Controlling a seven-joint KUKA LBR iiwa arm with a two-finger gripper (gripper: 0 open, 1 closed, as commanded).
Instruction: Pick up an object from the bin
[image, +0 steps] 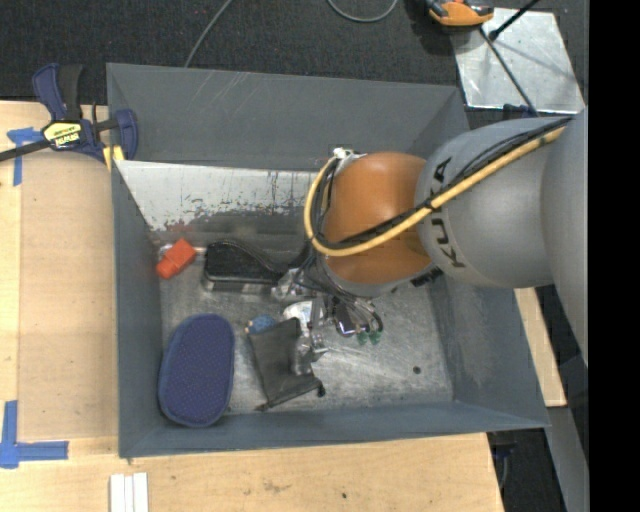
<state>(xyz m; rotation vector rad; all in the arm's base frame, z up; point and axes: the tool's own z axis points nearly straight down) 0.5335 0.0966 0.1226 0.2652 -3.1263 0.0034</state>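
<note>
Closest to the camera is the arm's orange wrist cover (370, 225), with a yellow cable (450, 192) across it; the cover hides much of the gripper (308, 338) below. The gripper is low in the grey bin (300, 125), at the upper right corner of a dark grey flat rectangular piece (275, 372) that lies slanted on the bin floor. Whether it is open or closed I cannot tell. Just left of the gripper in the view is a small blue thing (262, 324). Further left and lower lies a blue oval pouch (196, 370). Up and left of the gripper is a black object (232, 265), and beyond it an orange block (175, 258). Small green bits (372, 338) lie just to its right.
</note>
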